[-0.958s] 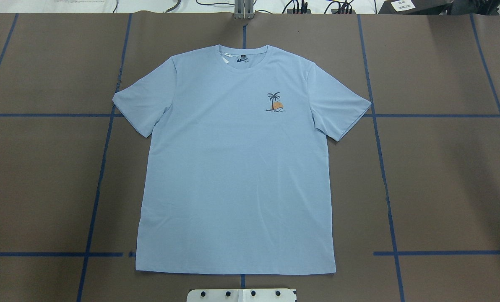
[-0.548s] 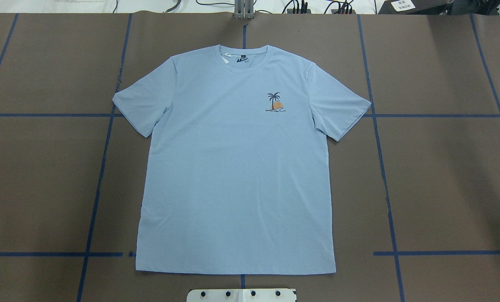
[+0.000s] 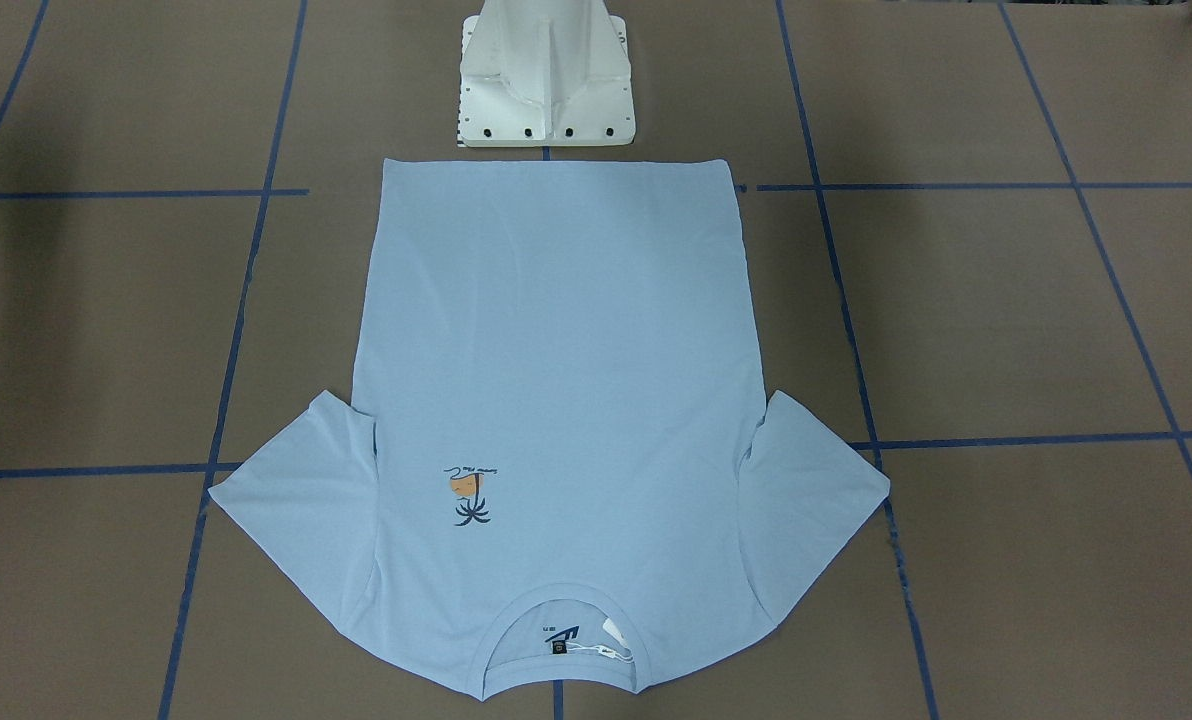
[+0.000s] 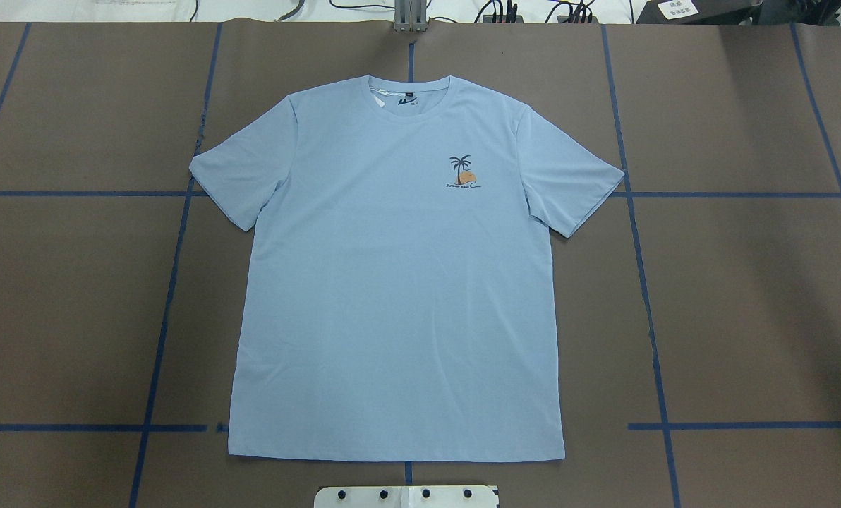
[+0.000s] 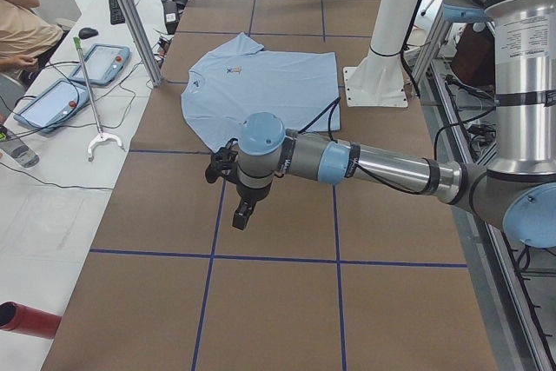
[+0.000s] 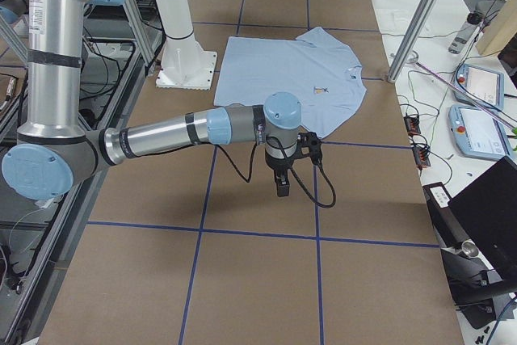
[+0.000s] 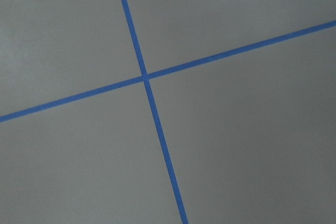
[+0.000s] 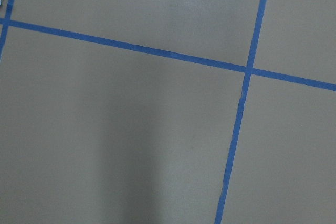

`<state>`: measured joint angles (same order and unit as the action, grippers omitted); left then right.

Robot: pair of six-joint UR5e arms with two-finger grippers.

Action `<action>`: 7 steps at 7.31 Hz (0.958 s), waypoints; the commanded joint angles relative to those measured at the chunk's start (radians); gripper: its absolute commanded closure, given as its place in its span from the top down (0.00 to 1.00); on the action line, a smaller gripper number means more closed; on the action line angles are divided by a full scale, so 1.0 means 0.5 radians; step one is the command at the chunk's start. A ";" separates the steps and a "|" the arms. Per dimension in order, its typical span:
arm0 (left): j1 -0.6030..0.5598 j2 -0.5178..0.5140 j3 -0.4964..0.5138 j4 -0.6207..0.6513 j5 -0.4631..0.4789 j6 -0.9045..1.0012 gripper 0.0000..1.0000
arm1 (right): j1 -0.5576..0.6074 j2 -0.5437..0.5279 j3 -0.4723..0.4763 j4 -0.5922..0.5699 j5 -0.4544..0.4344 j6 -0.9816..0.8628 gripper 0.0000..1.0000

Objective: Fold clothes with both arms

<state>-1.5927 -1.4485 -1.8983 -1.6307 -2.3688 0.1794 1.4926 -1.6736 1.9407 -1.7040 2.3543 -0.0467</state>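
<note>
So the left arm (image 5: 382, 167), silver tubes with grey joints and light blue caps, has its upper section standing upright and the forearm stretched out roughly level, wrist bent so the black two-finger left gripper (image 5: 243, 212) points straight down. The right arm (image 6: 161, 139), same build, pretty much mirrors it: upright upper section, level forearm, black right gripper (image 6: 281, 186) hanging nose-down off the wrist. From these side angles I honestly can't tell whether either pair of fingers is apart or together.
</note>
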 commanded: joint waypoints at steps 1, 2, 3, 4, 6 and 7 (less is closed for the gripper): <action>0.001 -0.027 0.014 -0.135 -0.012 -0.009 1.00 | 0.000 0.113 -0.031 0.006 0.016 0.001 1.00; 0.001 -0.027 0.014 -0.135 -0.012 -0.009 1.00 | 0.000 0.250 -0.140 0.006 0.092 0.007 1.00; 0.001 -0.027 0.011 -0.135 -0.012 -0.009 1.00 | -0.043 0.409 -0.211 0.009 0.090 0.008 1.00; 0.001 -0.027 0.011 -0.135 -0.012 -0.009 1.00 | -0.107 0.475 -0.221 0.009 0.090 0.120 1.00; 0.001 -0.030 0.005 -0.135 -0.015 -0.009 1.00 | -0.278 0.707 -0.237 0.012 0.074 0.591 1.00; 0.001 -0.030 0.005 -0.135 -0.015 -0.009 1.00 | -0.328 0.836 -0.303 0.012 0.065 0.651 1.00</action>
<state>-1.5923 -1.4629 -1.8954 -1.6981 -2.3759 0.1749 1.3700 -1.3350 1.8175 -1.6984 2.3926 0.1995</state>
